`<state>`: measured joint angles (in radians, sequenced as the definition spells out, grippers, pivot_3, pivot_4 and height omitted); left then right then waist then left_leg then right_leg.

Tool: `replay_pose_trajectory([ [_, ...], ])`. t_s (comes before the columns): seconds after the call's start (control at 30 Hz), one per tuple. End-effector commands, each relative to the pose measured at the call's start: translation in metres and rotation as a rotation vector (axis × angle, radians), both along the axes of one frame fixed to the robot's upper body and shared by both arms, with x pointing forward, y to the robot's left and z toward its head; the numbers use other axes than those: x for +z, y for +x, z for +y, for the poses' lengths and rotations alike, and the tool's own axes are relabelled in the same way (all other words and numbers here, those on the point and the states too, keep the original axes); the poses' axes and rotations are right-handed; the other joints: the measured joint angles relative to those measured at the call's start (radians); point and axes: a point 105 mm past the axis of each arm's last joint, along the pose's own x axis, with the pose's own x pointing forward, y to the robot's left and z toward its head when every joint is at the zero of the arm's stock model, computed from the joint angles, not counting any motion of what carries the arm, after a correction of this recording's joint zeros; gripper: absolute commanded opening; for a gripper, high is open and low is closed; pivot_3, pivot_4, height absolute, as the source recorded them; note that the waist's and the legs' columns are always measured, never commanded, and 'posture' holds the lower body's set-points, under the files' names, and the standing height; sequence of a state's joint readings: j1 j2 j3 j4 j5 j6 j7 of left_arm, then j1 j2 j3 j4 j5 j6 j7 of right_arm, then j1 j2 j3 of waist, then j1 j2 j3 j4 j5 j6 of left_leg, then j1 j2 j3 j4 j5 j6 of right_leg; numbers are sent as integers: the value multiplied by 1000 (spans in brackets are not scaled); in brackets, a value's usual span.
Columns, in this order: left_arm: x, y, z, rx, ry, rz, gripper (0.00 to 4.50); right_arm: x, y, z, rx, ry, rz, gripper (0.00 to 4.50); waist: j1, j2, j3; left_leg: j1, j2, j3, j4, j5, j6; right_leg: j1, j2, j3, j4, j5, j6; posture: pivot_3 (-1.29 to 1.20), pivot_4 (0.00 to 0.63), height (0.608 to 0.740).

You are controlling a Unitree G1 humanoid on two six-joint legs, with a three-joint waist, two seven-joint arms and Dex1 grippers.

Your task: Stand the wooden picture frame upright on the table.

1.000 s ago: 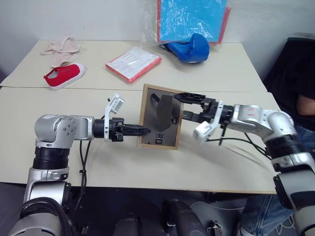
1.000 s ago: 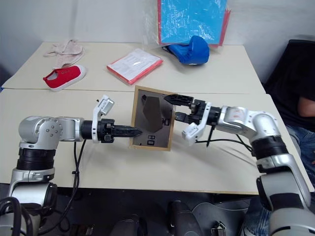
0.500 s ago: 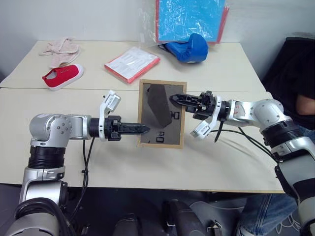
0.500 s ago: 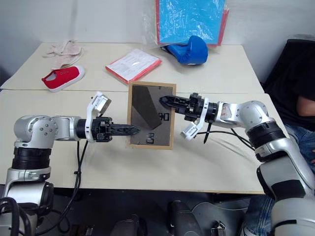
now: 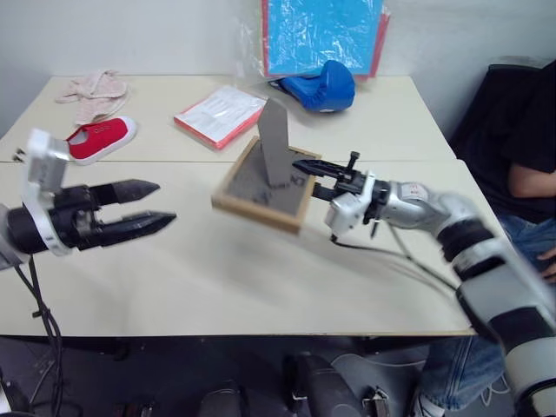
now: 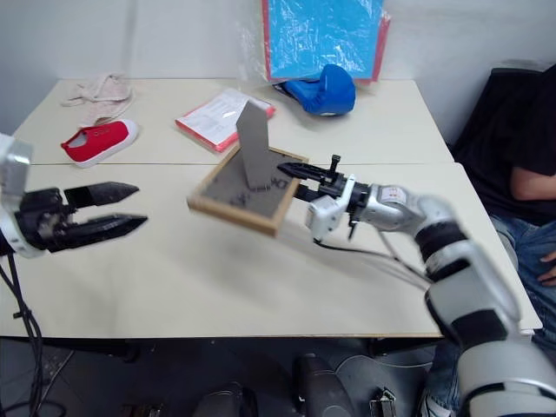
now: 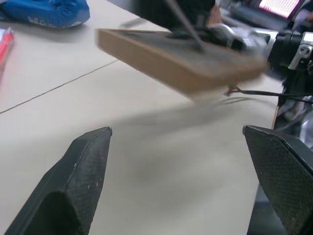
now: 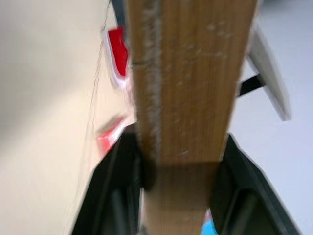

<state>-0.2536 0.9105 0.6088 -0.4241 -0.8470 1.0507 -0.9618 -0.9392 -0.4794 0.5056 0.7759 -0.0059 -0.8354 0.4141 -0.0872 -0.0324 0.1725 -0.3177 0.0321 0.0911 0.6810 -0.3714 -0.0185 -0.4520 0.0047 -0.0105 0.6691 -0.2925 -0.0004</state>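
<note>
Frame: you have the wooden picture frame (image 5: 261,185) tipped almost flat, back side up, held above the table (image 5: 217,269) near its middle; pale wood border, dark grey back panel, and a flat grey stand flap rising from the back.
Right gripper: your right gripper (image 5: 301,167) has its two black fingers clamped on the frame's right edge; in the right wrist view the grainy light wood strip sits tight between both fingers (image 8: 112,191).
Left gripper: your left gripper (image 5: 156,205) hangs well to the left of the frame, its tapered black fingers spread wide and holding nothing; their pads (image 7: 88,161) look finely textured.
Table: plain cream top, smooth, with a thin seam line running just behind the frame.
Behind the frame: a red-edged white booklet (image 5: 220,113) and a rounded blue item (image 5: 318,87), which may be a padded glove; the outline is soft.
Far left of the frame: a red shoe (image 5: 98,139) with a white sole.
</note>
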Motion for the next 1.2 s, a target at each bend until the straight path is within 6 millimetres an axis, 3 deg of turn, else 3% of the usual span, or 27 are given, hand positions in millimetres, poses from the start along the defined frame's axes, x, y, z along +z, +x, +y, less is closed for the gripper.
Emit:
replay_pose_trajectory([
  [0.03,3,3,-6,97,73,-169,4500,28,-9,8,258,280,623,1264,12,2,1,-1,0,-1,1,0,0,0,-1,-1,1,0,1,0,150,740],
  [0.23,2,12,-11,156,30,-223,4500,-8,-14,13,320,342,1089,1264,39,2,1,-3,0,-3,-3,-3,4,0,-4,-6,-7,0,1,0,150,740],
  [0.5,-3,18,-18,132,33,-214,4500,-60,-15,12,235,291,1214,1264,40,2,1,-16,-3,-2,1,-3,6,-12,-7,-7,-7,2,3,0,150,740],
  [0.6,-6,20,-20,111,39,-196,4500,-65,-17,7,227,277,1221,2174,38,2,1,-16,-3,-2,1,-3,6,-12,-7,-7,-7,2,3,0,150,740],
  [0.77,-12,19,-22,76,50,-170,4500,-60,-25,-9,210,194,1179,3828,38,2,1,-16,-3,-2,1,-3,6,-12,-7,-7,-7,2,3,0,150,740],
  [0.83,-12,22,-18,67,60,-165,4500,-37,-34,-49,155,66,1120,4480,40,4,3,-17,-3,-2,1,-3,7,-12,-7,-7,-8,2,4,0,150,740],
  [0.97,-8,25,-11,56,80,-171,4500,17,-54,-98,170,3,1110,4480,60,8,5,-17,-4,-3,1,-4,8,-12,-8,-8,-10,3,5,0,150,740],
  [1.03,-5,26,-8,50,87,-177,4500,35,-66,-112,196,-13,1118,4480,56,9,5,-17,-4,-3,1,-4,8,-12,-8,-8,-10,3,5,0,150,740],
  [1.2,6,29,-6,31,75,-199,4500,40,-82,-122,209,-47,1120,4480,51,8,5,-15,-3,-2,1,-4,8,-11,-7,-7,-9,3,5,0,150,740],
])
